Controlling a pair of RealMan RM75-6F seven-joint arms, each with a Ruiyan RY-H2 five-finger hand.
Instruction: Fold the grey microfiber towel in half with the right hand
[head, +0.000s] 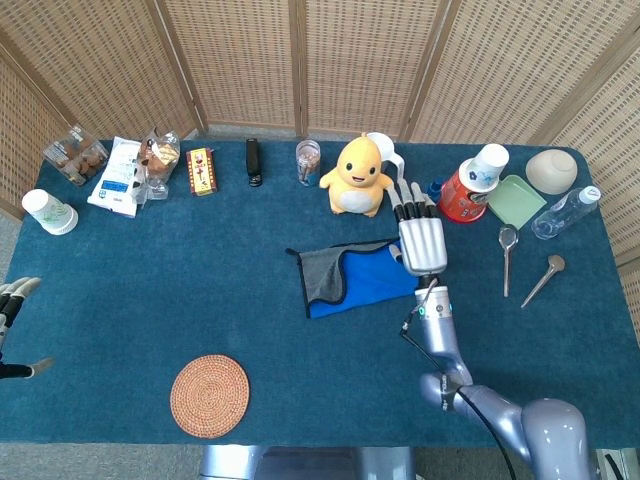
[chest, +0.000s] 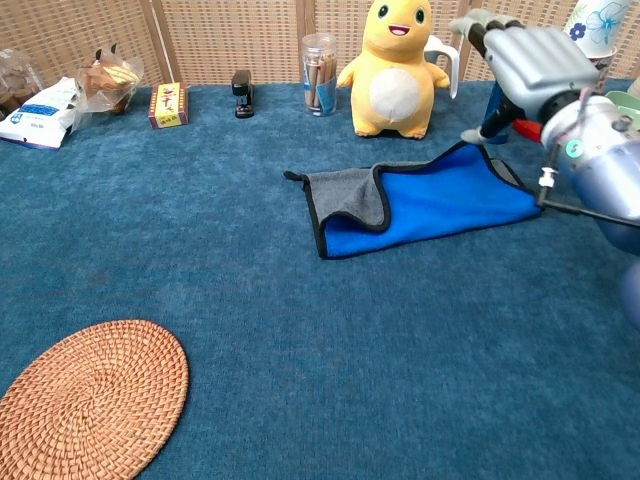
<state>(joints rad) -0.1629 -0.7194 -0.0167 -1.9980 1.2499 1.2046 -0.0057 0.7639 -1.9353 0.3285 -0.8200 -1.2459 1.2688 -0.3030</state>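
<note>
Our right robot hand (head: 421, 240) hovered with fingers spread and holding nothing above the towel's (head: 355, 277) right edge; the left robot hand (head: 12, 300) showed only partly, but it was open and empty. The towel lay mid-bench, blue face up, grey corner flopped over. No writing was legible.

Grey-and-blue towel (chest: 420, 200) partly folded on blue table (chest: 300, 340), right hand (chest: 530, 60) open above its far corner
</note>
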